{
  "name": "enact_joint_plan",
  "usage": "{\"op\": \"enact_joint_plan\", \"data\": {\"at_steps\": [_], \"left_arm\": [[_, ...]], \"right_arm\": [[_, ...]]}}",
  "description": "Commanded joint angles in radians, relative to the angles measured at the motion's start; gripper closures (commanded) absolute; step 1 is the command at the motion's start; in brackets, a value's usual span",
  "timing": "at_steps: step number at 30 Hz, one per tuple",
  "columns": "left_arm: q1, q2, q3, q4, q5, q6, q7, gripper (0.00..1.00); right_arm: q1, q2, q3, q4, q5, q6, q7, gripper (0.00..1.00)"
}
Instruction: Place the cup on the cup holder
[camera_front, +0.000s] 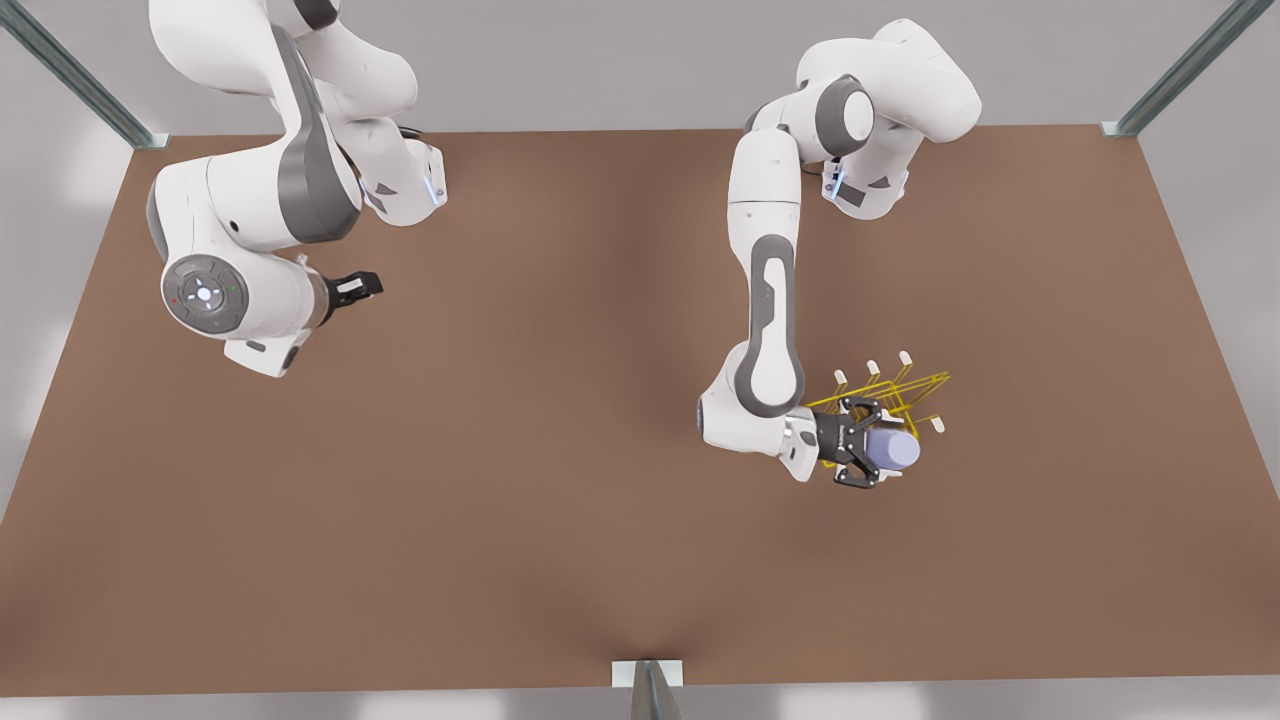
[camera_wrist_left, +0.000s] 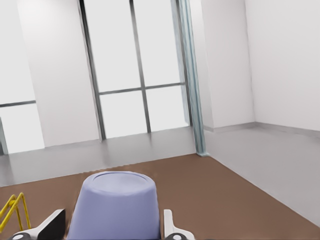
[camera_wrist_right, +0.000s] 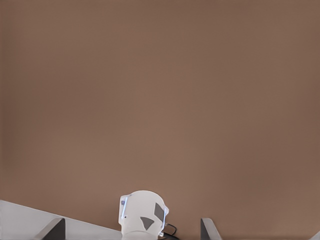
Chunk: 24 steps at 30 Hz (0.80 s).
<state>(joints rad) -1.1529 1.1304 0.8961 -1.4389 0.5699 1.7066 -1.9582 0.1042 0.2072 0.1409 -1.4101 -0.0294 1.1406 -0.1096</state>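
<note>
Cup (camera_front: 893, 449) in left gripper (camera_front: 868, 448)

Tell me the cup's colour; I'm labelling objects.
Pale lavender-blue cup, plain, clearest in the left wrist view.

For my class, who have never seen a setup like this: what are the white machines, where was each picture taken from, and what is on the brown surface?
These are simulator renders of two white robot arms above a brown table. The front view looks down on the whole scene; each wrist view comes from a camera on one arm's wrist. The left gripper, on the front view's right, has its fingers shut on the cup, a lavender tumbler held over the cup holder, a yellow wire rack with white-tipped prongs. The right gripper, on the front view's left, waits above bare table, fingers open.
</note>
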Motion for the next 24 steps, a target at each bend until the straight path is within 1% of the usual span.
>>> {"op": "enact_joint_plan", "data": {"at_steps": [1, 3, 4, 5, 6, 7, 8, 9, 10, 11, 12, 13, 15, 16, 17, 18, 19, 20, 21, 24], "left_arm": [[-0.001, -0.004, 0.000, -0.005, -0.027, -0.007, -0.088, 0.00], [-0.005, -0.034, 0.006, -0.012, -0.024, -0.021, -0.079, 0.00], [-0.019, -0.053, 0.027, -0.012, -0.019, -0.047, -0.053, 0.00], [-0.048, -0.127, 0.041, -0.012, -0.022, -0.099, 0.045, 0.00], [-0.080, -0.292, 0.034, -0.011, -0.042, -0.180, 0.143, 0.00], [-0.117, -0.394, 0.041, 0.035, -0.197, -0.281, 0.324, 0.00], [-0.116, -0.396, 0.084, 0.155, -0.385, -0.429, 0.537, 0.00], [-0.108, -0.396, 0.188, 0.253, -0.620, -0.537, 0.831, 0.00], [-0.107, -0.396, 0.286, 0.278, -0.799, -0.581, 1.123, 0.00], [-0.102, -0.396, 0.386, 0.278, -0.973, -0.581, 1.373, 0.00], [0.001, -0.452, 0.357, 0.295, -1.062, -0.571, 1.426, 0.00], [0.157, -0.540, 0.112, 0.327, -0.989, -0.576, 1.481, 0.00], [0.496, -0.632, -0.409, 0.405, -0.797, -0.573, 1.486, 0.00], [0.749, -0.685, -0.808, 0.405, -0.628, -0.556, 1.527, 0.00], [0.952, -0.715, -1.069, 0.336, -0.544, -0.530, 1.697, 0.00], [0.967, -0.803, -1.074, 0.148, -0.518, -0.389, 2.088, 0.00], [0.969, -0.825, -1.063, 0.115, -0.525, -0.366, 2.135, 0.00], [0.970, -0.833, -1.053, 0.121, -0.530, -0.396, 2.051, 0.00], [0.969, -0.833, -1.034, 0.166, -0.553, -0.446, 2.015, 0.00], [0.986, -0.811, -1.026, 0.196, -0.551, -0.496, 2.015, 0.00]], "right_arm": [[-0.001, 0.000, 0.000, 0.000, 0.003, -0.001, 0.001, 0.00], [-0.003, 0.000, 0.000, 0.000, 0.013, 0.001, 0.001, 0.00], [-0.005, 0.000, 0.000, 0.002, 0.014, 0.002, 0.001, 0.00], [-0.005, 0.000, -0.003, 0.003, 0.014, 0.002, 0.001, 0.00], [-0.008, 0.000, -0.006, 0.003, 0.016, 0.001, 0.001, 0.00], [-0.008, -0.002, -0.006, 0.007, 0.016, 0.001, -0.001, 0.00], [-0.008, -0.002, -0.012, 0.010, 0.019, 0.001, -0.001, 0.00], [-0.005, -0.002, -0.014, 0.011, 0.019, 0.002, 0.001, 0.00], [-0.003, -0.002, -0.018, 0.013, 0.019, 0.002, -0.001, 0.00], [-0.003, -0.002, -0.020, 0.013, 0.019, 0.002, -0.001, 0.00], [-0.003, -0.002, -0.020, 0.013, 0.020, 0.001, -0.001, 0.00], [-0.003, -0.003, -0.020, 0.013, 0.020, 0.001, -0.001, 0.00], [-0.003, -0.003, -0.020, 0.014, 0.019, 0.001, 0.001, 0.00], [-0.003, -0.003, -0.020, 0.014, 0.019, 0.001, 0.002, 0.00], [-0.003, -0.003, -0.020, 0.014, 0.019, 0.001, 0.001, 0.00], [-0.003, -0.003, -0.020, 0.014, 0.019, 0.001, 0.002, 0.00], [-0.001, -0.003, -0.020, 0.016, 0.017, 0.001, 0.004, 0.00], [0.000, -0.003, -0.020, 0.016, 0.017, 0.001, 0.004, 0.00], [-0.001, -0.003, -0.020, 0.016, 0.017, 0.001, 0.004, 0.00], [-0.001, -0.003, -0.020, 0.016, 0.016, 0.001, 0.002, 0.00]]}}
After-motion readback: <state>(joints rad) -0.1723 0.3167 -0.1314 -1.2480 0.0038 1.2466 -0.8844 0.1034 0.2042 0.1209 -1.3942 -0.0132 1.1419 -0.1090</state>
